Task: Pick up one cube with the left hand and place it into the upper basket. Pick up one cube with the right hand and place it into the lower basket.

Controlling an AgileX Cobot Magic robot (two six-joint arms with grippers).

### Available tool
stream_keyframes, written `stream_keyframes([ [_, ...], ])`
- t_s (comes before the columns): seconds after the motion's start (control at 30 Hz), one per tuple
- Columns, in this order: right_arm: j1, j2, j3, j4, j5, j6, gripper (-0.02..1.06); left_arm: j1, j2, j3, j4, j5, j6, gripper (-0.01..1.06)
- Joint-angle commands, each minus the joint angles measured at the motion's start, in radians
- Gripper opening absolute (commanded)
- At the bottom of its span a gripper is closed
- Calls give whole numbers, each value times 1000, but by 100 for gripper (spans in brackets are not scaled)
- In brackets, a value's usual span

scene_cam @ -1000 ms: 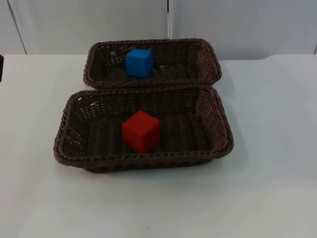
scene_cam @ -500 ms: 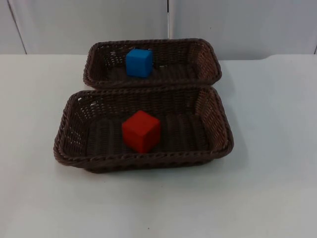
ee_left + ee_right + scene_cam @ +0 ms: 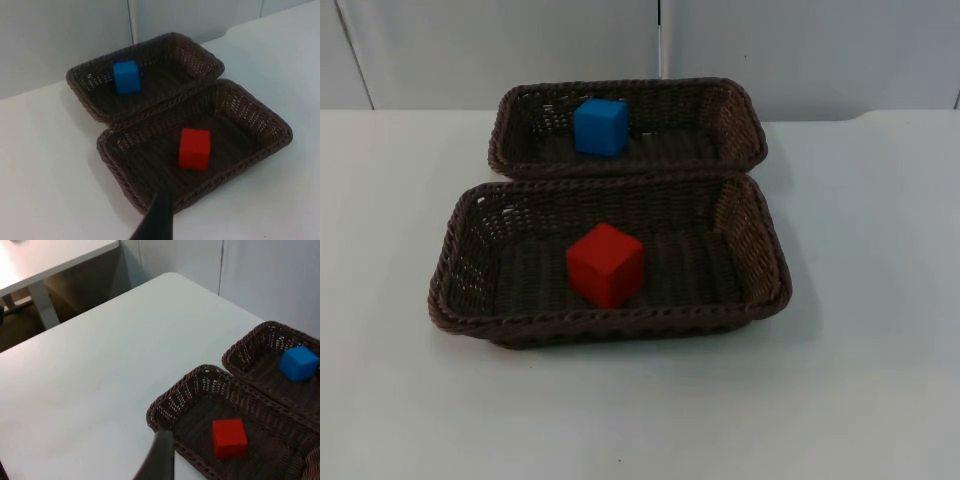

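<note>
A blue cube [image 3: 600,127] rests in the upper wicker basket [image 3: 740,120], toward its left half. In the middle of the lower wicker basket [image 3: 620,325] sits a red cube [image 3: 606,264], turned corner-on. The two baskets touch along their long sides. My left gripper [image 3: 159,220] hovers outside the lower basket's [image 3: 260,117] rim, apart from the red cube [image 3: 194,149] and the blue cube [image 3: 126,77]. My right gripper [image 3: 159,455] hangs high over the table beside the lower basket [image 3: 165,410], well away from the red cube [image 3: 229,438] and the blue cube [image 3: 299,363].
The grey partition wall [image 3: 770,50] stands right behind the upper basket. White table top [image 3: 870,300] spreads to both sides and in front of the baskets. Beyond the table's edge [image 3: 75,315] stands another white table [image 3: 50,260] over a dark floor.
A dark bit of the left arm at the left edge of the top view has drawn out of sight. Cubes and baskets have not moved.
</note>
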Motion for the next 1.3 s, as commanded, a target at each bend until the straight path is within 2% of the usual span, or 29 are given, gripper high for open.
stream_keyframes([
  [0.0,5,-32,22,6,-13,0,78,-1,-5,5,5,9,-9,85],
  [0.43,5,-250,179,5,-23,4,78,-1,-16,5,-45,60,-9,84],
  [0.9,5,-435,310,5,5,4,78,-1,-216,5,-27,106,-9,84],
  [1.1,5,-508,378,5,127,-9,78,-1,-249,5,-18,194,-43,84],
  [1.27,5,-569,427,5,202,-33,78,-1,-250,5,1,218,-43,84],
])
